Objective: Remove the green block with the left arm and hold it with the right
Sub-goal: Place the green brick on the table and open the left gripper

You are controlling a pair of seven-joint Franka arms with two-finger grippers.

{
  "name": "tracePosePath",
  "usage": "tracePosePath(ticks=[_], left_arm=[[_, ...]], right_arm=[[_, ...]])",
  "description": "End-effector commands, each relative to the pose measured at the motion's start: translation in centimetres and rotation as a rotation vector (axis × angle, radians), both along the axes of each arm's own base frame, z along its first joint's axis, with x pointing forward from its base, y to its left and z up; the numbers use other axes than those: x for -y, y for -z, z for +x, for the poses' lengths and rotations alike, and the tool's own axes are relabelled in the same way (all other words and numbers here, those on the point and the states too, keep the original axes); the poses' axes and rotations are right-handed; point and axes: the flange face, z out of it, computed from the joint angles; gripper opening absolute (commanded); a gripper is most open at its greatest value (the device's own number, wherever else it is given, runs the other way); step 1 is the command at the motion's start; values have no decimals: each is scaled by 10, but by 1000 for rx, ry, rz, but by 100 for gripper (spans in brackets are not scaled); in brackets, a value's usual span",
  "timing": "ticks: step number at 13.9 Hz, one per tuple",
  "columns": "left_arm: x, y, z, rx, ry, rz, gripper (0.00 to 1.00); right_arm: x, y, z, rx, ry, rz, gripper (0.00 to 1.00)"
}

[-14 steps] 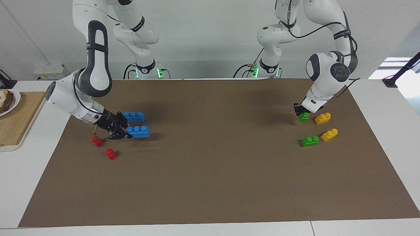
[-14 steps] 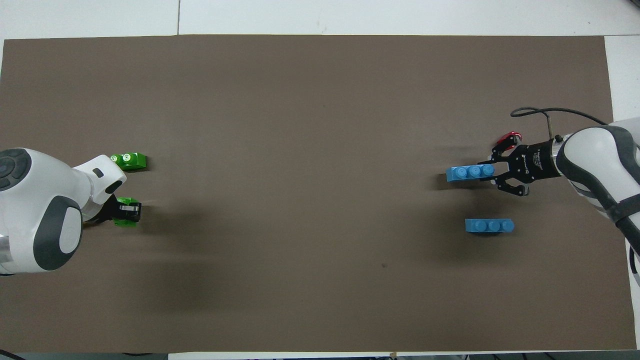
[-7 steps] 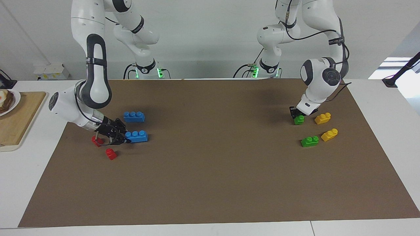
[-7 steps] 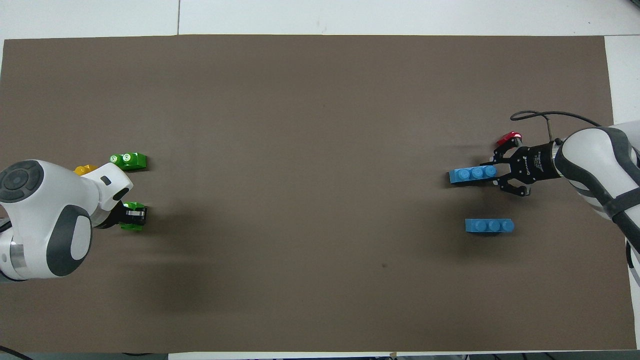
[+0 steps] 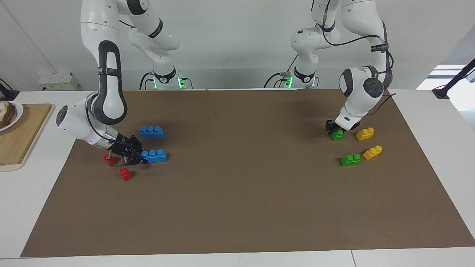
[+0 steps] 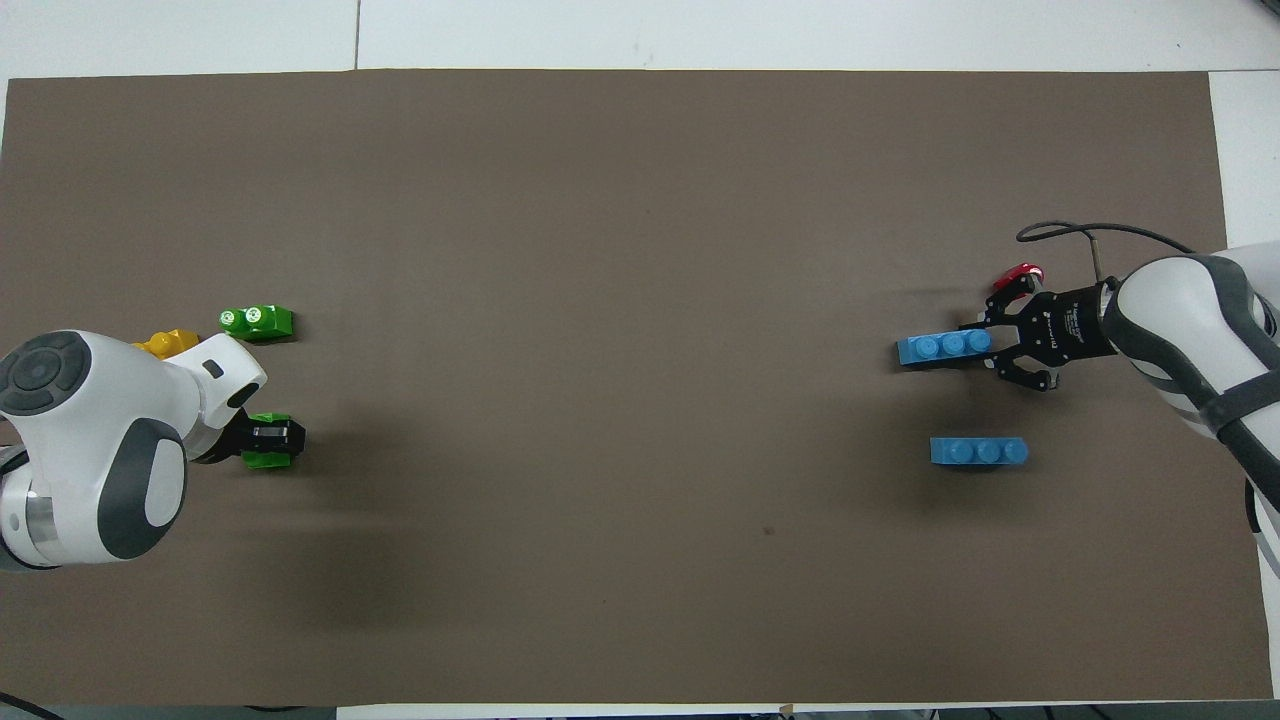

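My left gripper (image 5: 333, 128) (image 6: 276, 437) is opening to let go of a small green block (image 5: 337, 135) (image 6: 263, 458) on the brown mat, at the left arm's end of the table. A second green block (image 5: 350, 160) (image 6: 257, 320) lies on the mat, farther from the robots. My right gripper (image 5: 138, 157) (image 6: 985, 345) is shut on the end of a blue three-stud brick (image 5: 154, 156) (image 6: 943, 347) low at the mat, at the right arm's end.
Two yellow bricks (image 5: 365, 134) (image 5: 372, 152) lie beside the green blocks. Another blue brick (image 5: 151, 132) (image 6: 979, 452) lies nearer to the robots. Two red bricks (image 5: 108, 160) (image 5: 125, 174) lie by the right gripper. A wooden board (image 5: 18, 137) and a plate (image 5: 15, 115) stand off the mat's end.
My left gripper has lowered the green block to the mat and begun to open. My right gripper has lowered the blue brick slightly.
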Motion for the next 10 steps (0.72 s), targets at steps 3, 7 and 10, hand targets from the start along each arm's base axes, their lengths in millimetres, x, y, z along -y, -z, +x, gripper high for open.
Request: tracePosePath(ticks=[3, 7, 10], left_arm=[[4, -24, 11, 22, -29, 21, 100], [4, -77, 28, -7, -37, 31, 100], [4, -107, 37, -22, -41, 35, 100]], right_arm=[[-1, 4, 0, 72, -108, -12, 2], [-1, 2, 3, 76, -125, -16, 68], [-2, -10, 9, 84, -122, -12, 80]])
